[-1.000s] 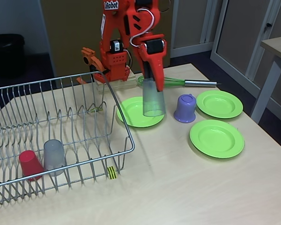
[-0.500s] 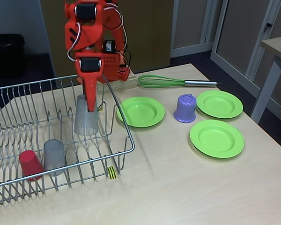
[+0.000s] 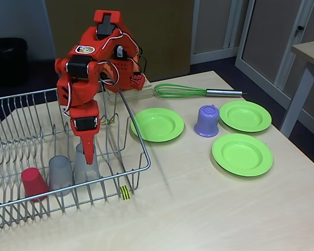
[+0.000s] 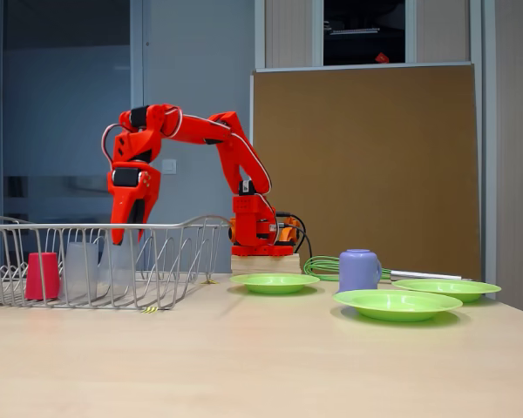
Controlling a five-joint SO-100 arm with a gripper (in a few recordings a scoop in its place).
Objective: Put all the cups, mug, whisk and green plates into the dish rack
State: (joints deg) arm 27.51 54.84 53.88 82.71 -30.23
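Observation:
My orange gripper (image 3: 88,156) reaches down into the silver wire dish rack (image 3: 142,152) and is shut on the rim of a translucent grey cup (image 3: 86,170), which stands low in the rack. Another grey cup (image 3: 59,174) and the red cup (image 3: 34,183) stand to its left. On the table to the right lie three green plates (image 3: 157,124) (image 3: 245,115) (image 3: 242,153), the purple mug (image 3: 206,121) and the green whisk (image 3: 180,91). From the side, in the other fixed view, the gripper (image 4: 120,237) hangs over the held cup (image 4: 122,268) behind the rack's wires (image 4: 183,225).
The arm's base (image 3: 126,78) stands at the table's back edge, just behind the rack's right corner. A yellow-black tag (image 3: 125,192) marks the rack's front. Bare tabletop (image 3: 199,209) lies in front. Another table's corner (image 3: 309,52) shows at far right.
The arm swung left from above the nearest plate to over the rack, carrying the grey cup, then lowered it beside the other grey cup.

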